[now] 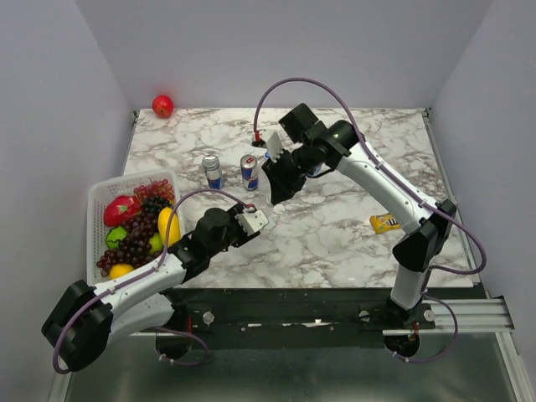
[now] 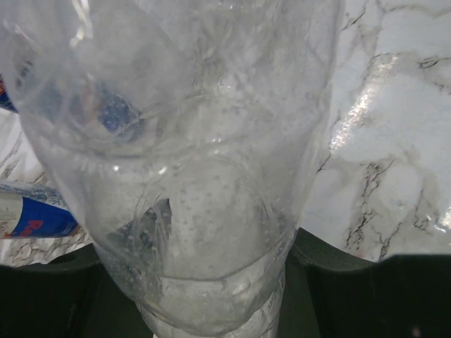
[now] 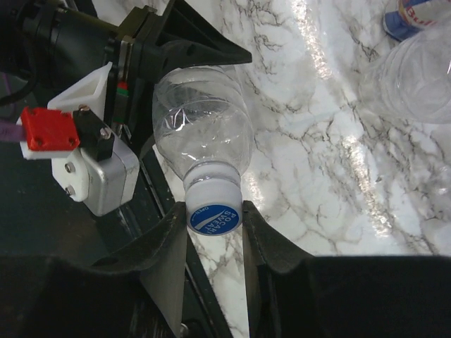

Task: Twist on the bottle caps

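While gripped at both ends, held roughly upright and apparently clear of the marble table (image 3: pixel 338 176): one clear plastic bottle (image 3: pixel 203 134), without visible label band. Located mid-table, on the near side of two drink cans (image 1: pixel 249 172), with second clear bottle (image 3: pixel 416 77) close by.

Body end: clamped in left gripper (image 1: pixel 254 220), with jaws pressed tight against the thin wall.
Neck end: fitted with blue cap (image 3: pixel 213 215), pinched between the fingers of right gripper (image 3: pixel 213 229), closed onto its sides. Depth of threading: cannot tell.

Hazards, as judged:
- Cross-threading, if turned with cap axis off the neck axis; slight tilt hard to rule out from these views.
- Rotation of bottle along with cap, from soft, slick wall slipping in the left clamp; turn then wasted.
- Buckling of the wall, from extra squeeze applied to stop that slip.
- Slip of cap through the right fingers, from narrow contact on a small smooth rim.
- Knock between the two wrists, from close quarters around the neck.
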`<state>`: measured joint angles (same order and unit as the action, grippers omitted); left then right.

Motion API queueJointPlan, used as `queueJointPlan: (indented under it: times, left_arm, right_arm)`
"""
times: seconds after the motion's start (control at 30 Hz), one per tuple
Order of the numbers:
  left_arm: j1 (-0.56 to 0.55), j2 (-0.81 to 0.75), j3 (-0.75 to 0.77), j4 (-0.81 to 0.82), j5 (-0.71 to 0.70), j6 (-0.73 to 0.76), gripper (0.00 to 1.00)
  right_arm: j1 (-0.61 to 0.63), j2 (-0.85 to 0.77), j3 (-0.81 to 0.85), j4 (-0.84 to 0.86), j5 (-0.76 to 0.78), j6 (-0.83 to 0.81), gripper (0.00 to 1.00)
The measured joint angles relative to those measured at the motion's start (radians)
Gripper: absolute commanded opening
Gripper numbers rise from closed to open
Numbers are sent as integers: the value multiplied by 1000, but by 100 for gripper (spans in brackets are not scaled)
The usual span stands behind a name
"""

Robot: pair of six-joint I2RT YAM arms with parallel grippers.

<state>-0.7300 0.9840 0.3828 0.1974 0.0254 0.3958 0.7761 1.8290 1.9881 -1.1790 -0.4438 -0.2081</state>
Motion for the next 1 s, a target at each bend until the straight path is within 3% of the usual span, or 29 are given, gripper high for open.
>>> queueJointPlan:
  times: [0.27,0.4,0.43,0.8,0.83,1.0]
  left_arm:
    - [-10,0,0,-20,-102,8,0]
    - [-10,0,0,-23,-109,-11,0]
    - [-10,0,0,-23,-109,-15,0]
    - [-18,0,0,52,-112,-44,0]
    - [-18,0,0,52,-112,-48,0]
    - [-17,-11,0,40,-76,-64,0]
  right_arm:
    - [-25,40,10,26,-16,195,12]
    - [-26,45,21,29,-15,211,29]
    - [-26,45,23,28,-14,211,44]
    - [0,42,84,21,13,139,87]
    - [1,40,90,19,15,130,97]
    - [-1,-14,92,-7,33,50,100]
